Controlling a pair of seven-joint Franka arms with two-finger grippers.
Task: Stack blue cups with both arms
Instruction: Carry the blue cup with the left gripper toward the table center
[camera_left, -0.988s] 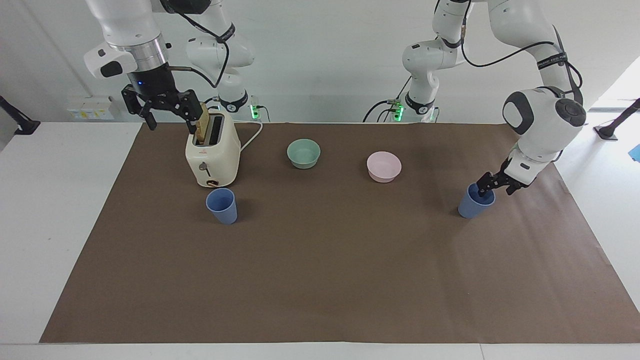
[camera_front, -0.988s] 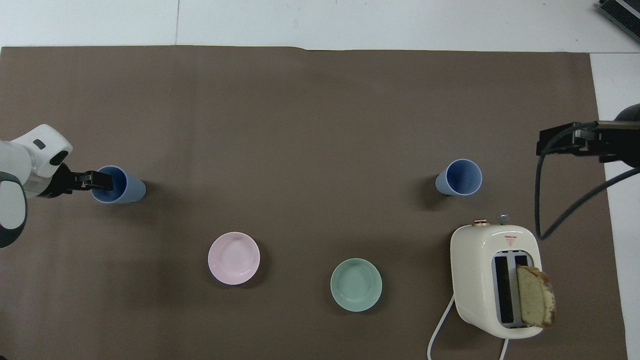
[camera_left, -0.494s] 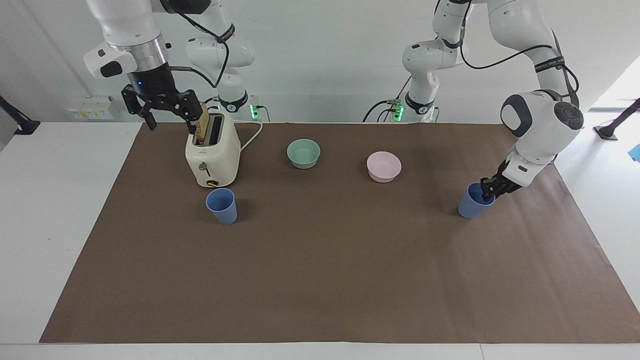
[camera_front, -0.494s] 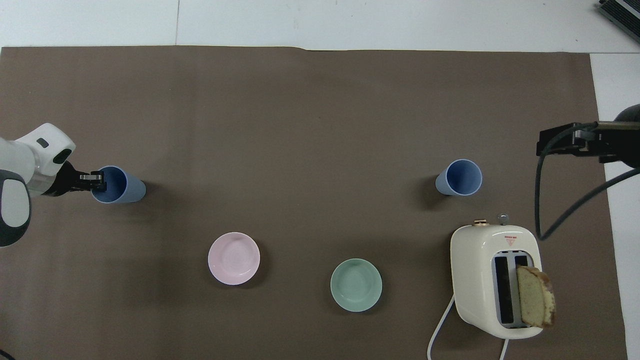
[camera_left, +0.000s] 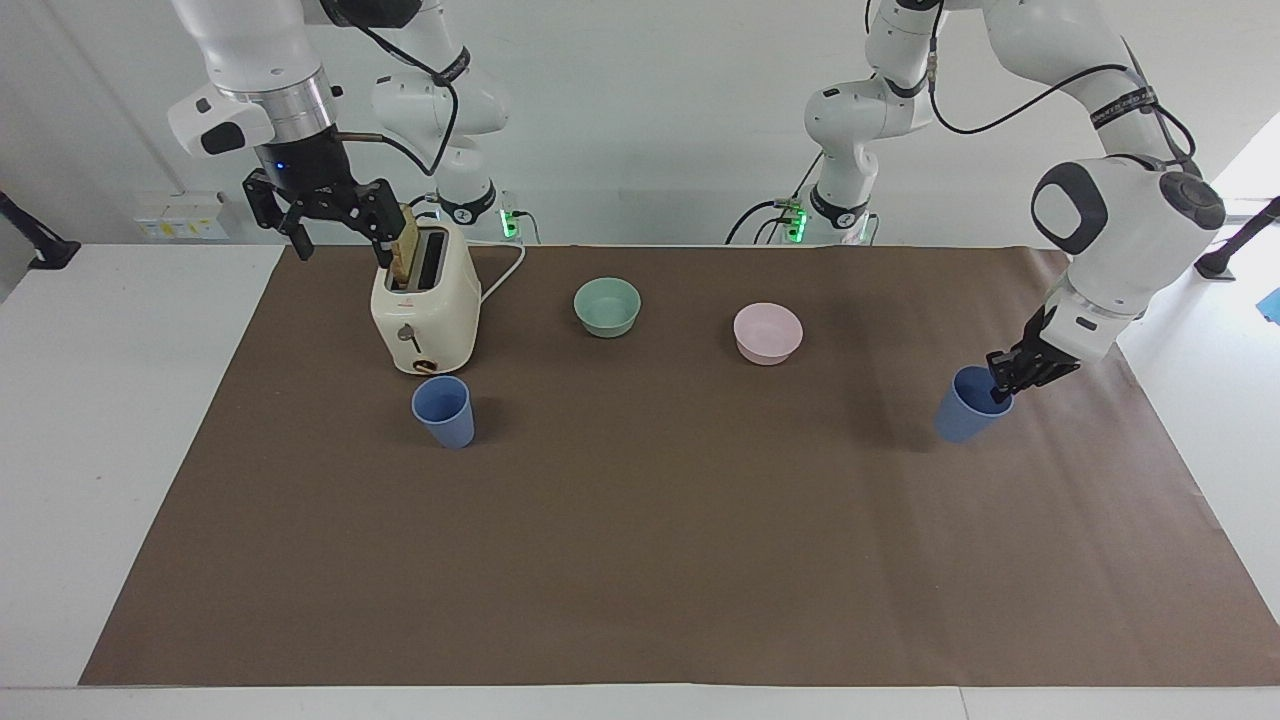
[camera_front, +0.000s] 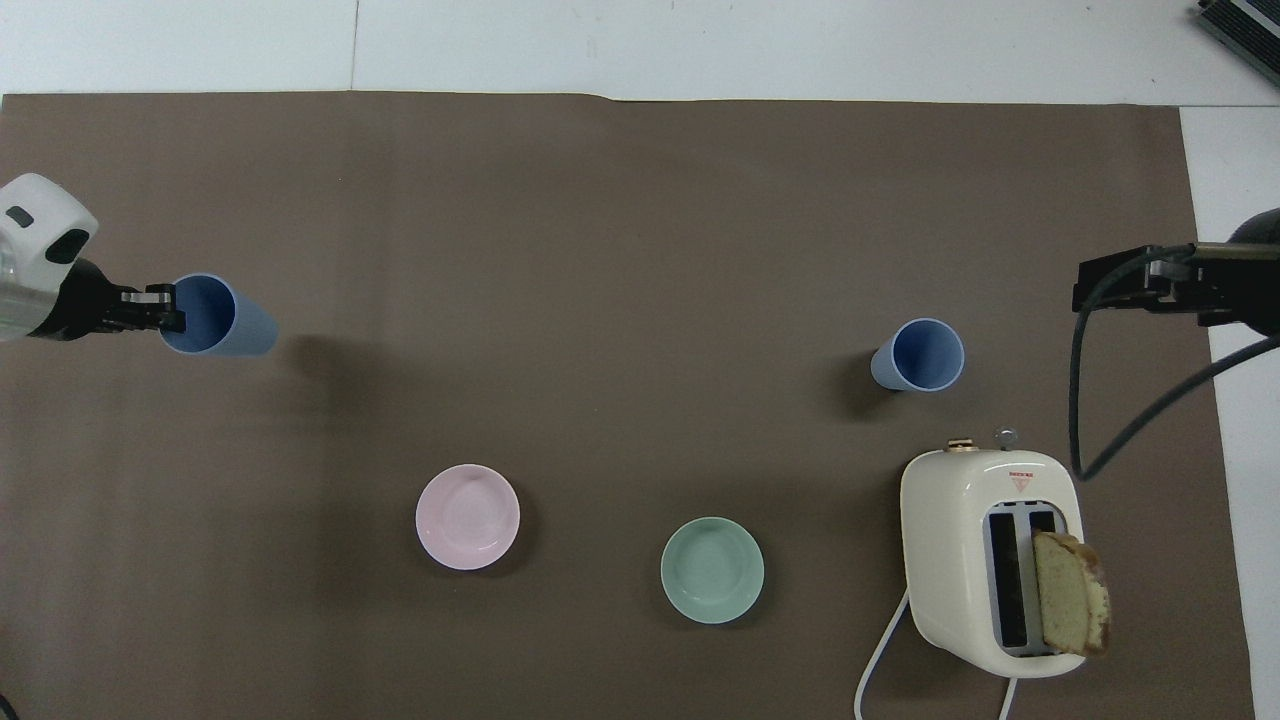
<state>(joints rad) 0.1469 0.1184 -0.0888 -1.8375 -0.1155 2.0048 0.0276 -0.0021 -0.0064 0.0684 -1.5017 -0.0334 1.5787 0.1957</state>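
Item: left gripper (camera_left: 1003, 381), at the left arm's end of the table, fingers pinched on the rim of one blue cup (camera_left: 969, 405); the cup is tilted, its mouth leaning toward the arm, and appears lifted just clear of the brown mat (camera_left: 640, 560), its shadow lying apart from it in the overhead view. Item: second blue cup (camera_left: 444, 411), upright on the mat toward the right arm's end, just beside the front of the toaster (camera_left: 424, 303) and farther from the robots than it. Item: toaster, cream, with a slice of bread (camera_left: 404, 249) standing out of one slot and a white cord (camera_left: 503, 276) running off toward the robots. Item: right gripper (camera_left: 333, 231), fingers spread, hanging in the air over the mat's edge beside the toaster well above bread height, clear of the slice; this arm waits. Item: mint-green bowl (camera_left: 607, 306) and pink bowl (camera_left: 767, 332), both on the mat between the two cups and nearer to the robots than either, the green one toward the toaster, the pink one toward the held cup. Between the two cups the mat shows bare along the straight line; the bowls sit off that line, and the toaster stands touching distance from the resting cup on its robot-facing side.
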